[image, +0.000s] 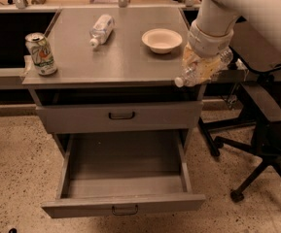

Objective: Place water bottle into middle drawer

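One gripper (204,68) pinched the water bottle (187,76), tilted cap-down to the left, at the right front corner of the cabinet top (130,57), well above the pulled-open middle drawer (81,207)

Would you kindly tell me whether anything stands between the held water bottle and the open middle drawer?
Nothing visible does. The pincer holds the water bottle by the cabinet top's front corner. The middle drawer stands open below it, its tray bare. Only that corner sits close to the bottle.
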Motion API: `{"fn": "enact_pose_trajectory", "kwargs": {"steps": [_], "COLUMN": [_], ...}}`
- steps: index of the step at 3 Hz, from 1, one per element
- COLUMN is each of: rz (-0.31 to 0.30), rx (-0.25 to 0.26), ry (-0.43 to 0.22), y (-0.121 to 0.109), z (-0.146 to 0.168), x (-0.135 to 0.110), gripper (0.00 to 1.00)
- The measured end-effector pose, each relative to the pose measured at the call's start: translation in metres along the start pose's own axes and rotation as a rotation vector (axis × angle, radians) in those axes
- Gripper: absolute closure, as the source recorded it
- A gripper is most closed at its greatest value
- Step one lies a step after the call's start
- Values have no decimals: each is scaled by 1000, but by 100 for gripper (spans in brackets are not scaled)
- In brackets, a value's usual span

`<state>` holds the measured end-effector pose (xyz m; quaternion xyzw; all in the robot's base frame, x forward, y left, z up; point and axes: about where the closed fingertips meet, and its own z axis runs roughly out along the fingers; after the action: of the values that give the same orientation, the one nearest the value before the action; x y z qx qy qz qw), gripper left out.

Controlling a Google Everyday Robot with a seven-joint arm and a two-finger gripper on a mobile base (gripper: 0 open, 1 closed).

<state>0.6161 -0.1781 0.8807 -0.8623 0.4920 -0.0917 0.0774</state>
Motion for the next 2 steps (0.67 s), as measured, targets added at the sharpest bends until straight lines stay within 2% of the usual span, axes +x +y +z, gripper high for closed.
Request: {"fn": "enact_pose_trajectory", "kwargs": {"steps": [1, 2], "rz": [84, 268], "rx": [-46, -113], "ry": [-39, -152], "y": [10, 34], "z": [5, 8], "x": [-15, -54], "gripper": [100, 100]}}
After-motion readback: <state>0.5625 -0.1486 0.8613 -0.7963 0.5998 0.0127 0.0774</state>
